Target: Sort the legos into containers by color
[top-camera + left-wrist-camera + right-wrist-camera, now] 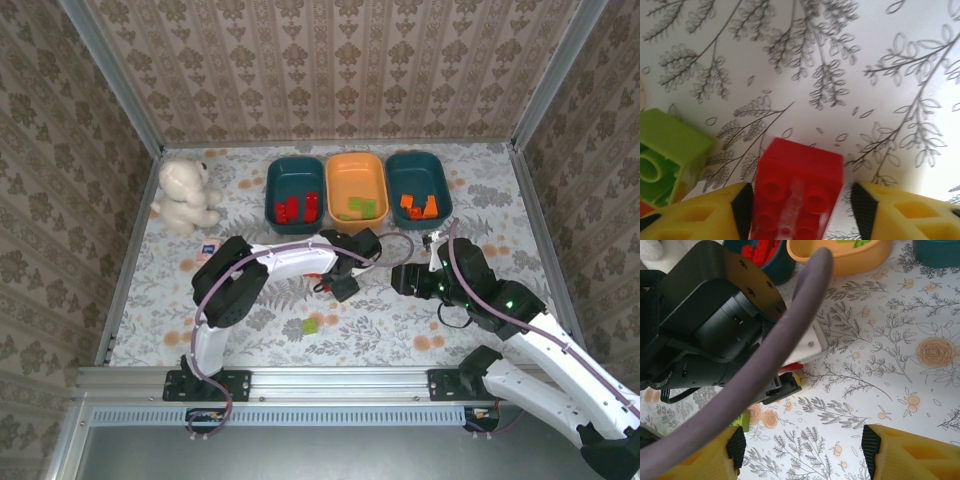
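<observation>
The left gripper (801,202) stands open around a red brick (797,180) lying on the table (400,320) (one jaw touching, the other just apart, so probably not yet clamped); closing off-centre could twist it out, or a jaw could knock the green brick (665,155) just beside; the right gripper (802,450), wide and empty, hovers near enough to foul the left arm (715,330). The table is flat and floral-printed, walled by patterned wallpaper (340,70); the teal tub (295,172) holding reds (298,208) sits beyond.
</observation>
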Controlling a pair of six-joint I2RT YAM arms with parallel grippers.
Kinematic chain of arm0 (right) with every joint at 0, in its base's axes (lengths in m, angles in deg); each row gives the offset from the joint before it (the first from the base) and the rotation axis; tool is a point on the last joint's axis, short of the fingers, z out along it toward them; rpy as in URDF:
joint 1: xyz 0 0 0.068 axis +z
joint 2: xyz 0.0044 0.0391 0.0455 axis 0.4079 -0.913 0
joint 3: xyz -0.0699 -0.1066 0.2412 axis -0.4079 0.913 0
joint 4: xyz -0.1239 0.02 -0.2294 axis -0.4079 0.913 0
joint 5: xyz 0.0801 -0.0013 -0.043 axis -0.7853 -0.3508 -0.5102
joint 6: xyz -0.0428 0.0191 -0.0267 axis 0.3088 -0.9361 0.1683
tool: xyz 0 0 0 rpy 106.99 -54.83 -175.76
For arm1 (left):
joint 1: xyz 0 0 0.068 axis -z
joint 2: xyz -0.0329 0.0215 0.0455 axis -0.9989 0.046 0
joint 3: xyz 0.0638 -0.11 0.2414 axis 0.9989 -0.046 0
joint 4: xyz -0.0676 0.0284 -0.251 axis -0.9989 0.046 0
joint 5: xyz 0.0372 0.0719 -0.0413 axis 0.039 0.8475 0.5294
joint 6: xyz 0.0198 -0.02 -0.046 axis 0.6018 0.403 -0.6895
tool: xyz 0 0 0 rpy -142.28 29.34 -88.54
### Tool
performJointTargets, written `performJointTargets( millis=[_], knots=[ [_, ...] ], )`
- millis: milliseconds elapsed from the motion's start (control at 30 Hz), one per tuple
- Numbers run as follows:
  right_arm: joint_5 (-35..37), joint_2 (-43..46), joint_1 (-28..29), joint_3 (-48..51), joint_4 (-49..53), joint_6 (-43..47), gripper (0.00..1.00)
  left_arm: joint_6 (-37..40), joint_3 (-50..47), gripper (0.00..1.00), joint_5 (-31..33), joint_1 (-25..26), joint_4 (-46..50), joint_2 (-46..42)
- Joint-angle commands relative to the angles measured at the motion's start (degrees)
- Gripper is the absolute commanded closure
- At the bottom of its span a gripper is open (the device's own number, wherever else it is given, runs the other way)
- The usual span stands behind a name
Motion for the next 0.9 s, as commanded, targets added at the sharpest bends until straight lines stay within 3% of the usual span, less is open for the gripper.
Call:
performJointTargets(
  millis=[0,333,467,567,867],
  knots=[
    [0.99,0.47,-0.03,-0.64,0.30,-0.96,0.34,1.00,0.14,0.43,1.76,1.05,4.39,2.65],
    [1.29,1.91,-0.03,-1.00,1.59,-1.66,0.34,-2.50,-1.74,0.47,-3.49,0.34,4.22,2.98],
    [0.37,2.23,-0.03,-1.75,1.64,-1.47,0.34,-4.97,-2.50,0.63,-9.43,-1.43,4.30,2.45],
    [-0.74,2.90,-0.03,-2.32,1.68,-1.35,0.34,-5.90,-3.68,0.65,-10.78,-1.96,3.32,1.68],
    [-0.47,3.64,-0.02,-3.28,2.65,-1.64,0.34,-7.47,-2.77,0.81,-9.23,-2.66,4.11,-0.86]
  ],
)
